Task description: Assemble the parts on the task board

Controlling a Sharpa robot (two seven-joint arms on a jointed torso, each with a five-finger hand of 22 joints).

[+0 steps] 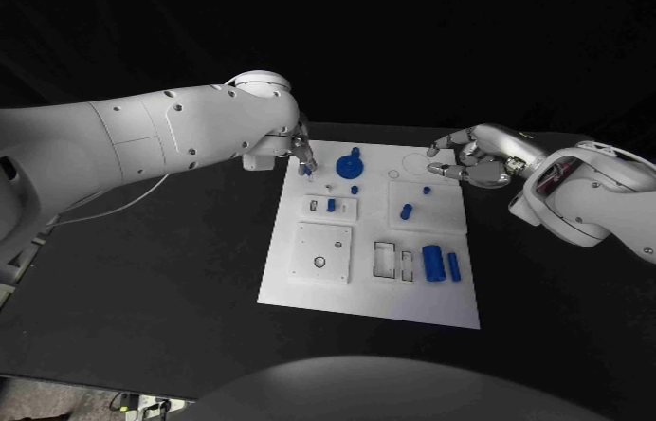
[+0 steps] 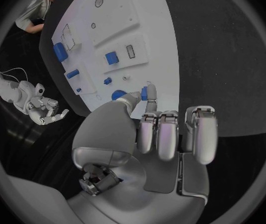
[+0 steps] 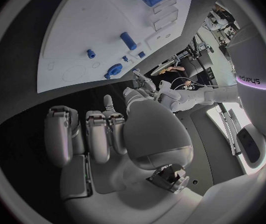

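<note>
The white task board (image 1: 303, 279) lies in the middle of the black table. My left hand (image 1: 291, 149) hovers over its far left corner and pinches a small blue part (image 2: 144, 92) between thumb and a finger; its other fingers are curled. Just beside that hand a blue gear (image 1: 350, 166) stands on the board. My right hand (image 1: 472, 160) hangs at the board's far right corner with loosely curved fingers and thumb apart, holding nothing. The board (image 3: 77, 40) and my left hand (image 3: 147, 86) also appear in the right wrist view.
More blue parts sit on the board: a small peg (image 1: 355, 190), a piece in a white block (image 1: 331, 205), a short cylinder (image 1: 406, 211), a large cylinder (image 1: 433, 262) and a thin bar (image 1: 452, 266). A white plate with holes (image 1: 322, 251) lies near left.
</note>
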